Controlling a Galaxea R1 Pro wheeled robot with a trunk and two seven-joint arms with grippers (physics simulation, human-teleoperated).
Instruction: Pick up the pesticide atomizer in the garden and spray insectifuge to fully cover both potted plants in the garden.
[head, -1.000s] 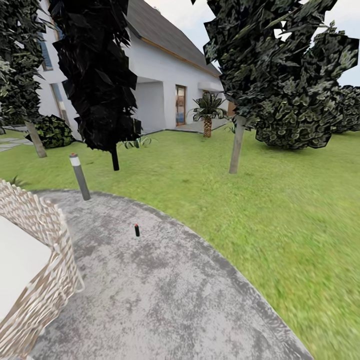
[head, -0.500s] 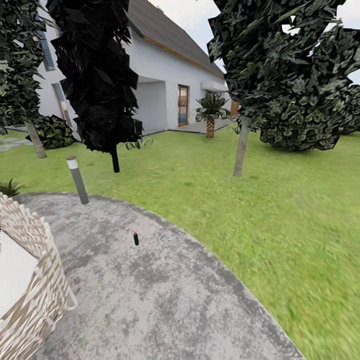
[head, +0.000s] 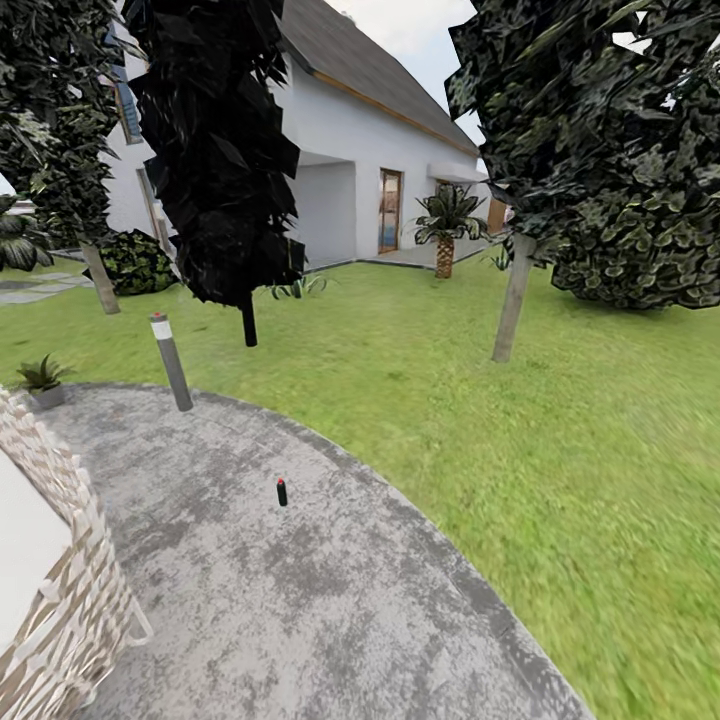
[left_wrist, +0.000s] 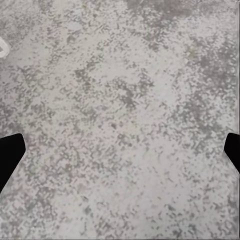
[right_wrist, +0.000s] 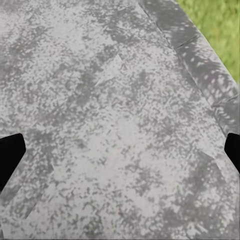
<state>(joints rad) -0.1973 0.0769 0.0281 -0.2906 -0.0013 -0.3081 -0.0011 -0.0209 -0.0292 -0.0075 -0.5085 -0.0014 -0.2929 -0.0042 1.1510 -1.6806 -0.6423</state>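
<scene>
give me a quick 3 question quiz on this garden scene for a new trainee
1. True or false: the pesticide atomizer stands upright on the paved patio.
2. Multiple choice: what stands at the patio's edge beyond the atomizer? A) a watering can B) a grey bollard lamp C) a bucket
3. Fill in: in the left wrist view the left gripper is ____, with nothing between its fingertips.

Key
1. True. It stands alone on the grey paving.
2. B. The bollard lamp rises where the paving meets the lawn; a potted plant sits further left.
3. Open. The right gripper is open too, over bare paving.
</scene>
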